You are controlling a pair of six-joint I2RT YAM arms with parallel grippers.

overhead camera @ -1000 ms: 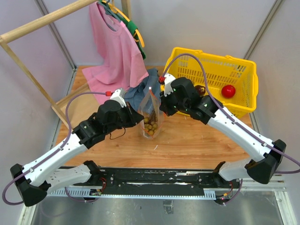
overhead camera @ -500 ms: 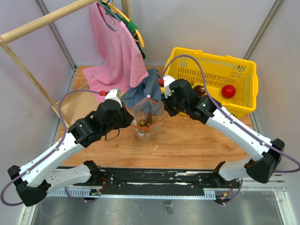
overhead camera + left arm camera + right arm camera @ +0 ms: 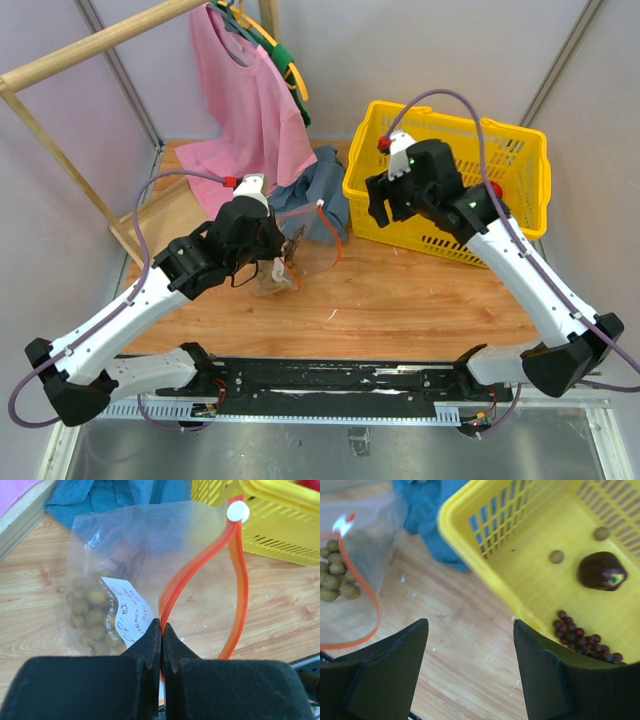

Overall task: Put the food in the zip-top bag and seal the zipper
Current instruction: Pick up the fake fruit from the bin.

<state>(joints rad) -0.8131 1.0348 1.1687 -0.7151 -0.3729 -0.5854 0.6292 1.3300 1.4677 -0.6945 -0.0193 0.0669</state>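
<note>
The zip-top bag [image 3: 115,560] hangs from my left gripper with its mouth gaping, a tan-yellow cluster [image 3: 89,611] and a white label [image 3: 128,618] inside. My left gripper [image 3: 161,626] is shut on the red-orange zipper [image 3: 199,566] at one end of the mouth; a white slider [image 3: 238,511] sits at the far end. My right gripper [image 3: 470,625] is open and empty, above the basket's near rim. In the yellow basket [image 3: 485,500] lie a dark purple grape bunch [image 3: 585,638], a dark red fruit [image 3: 601,571] and two loose tan balls [image 3: 556,556]. From above, the bag [image 3: 315,235] hangs off the left gripper [image 3: 285,255].
A blue cloth [image 3: 312,190] lies behind the bag, against the basket's [image 3: 455,125] left corner. A pink shirt [image 3: 245,100] hangs from a wooden frame [image 3: 60,150] at the back left. The right gripper [image 3: 385,208] hovers at the basket's front-left wall.
The right gripper let go of the bag's mouth, opened, and swung back right to the basket. The bag dropped from upright and slumped left, still pinched by the left gripper.
</note>
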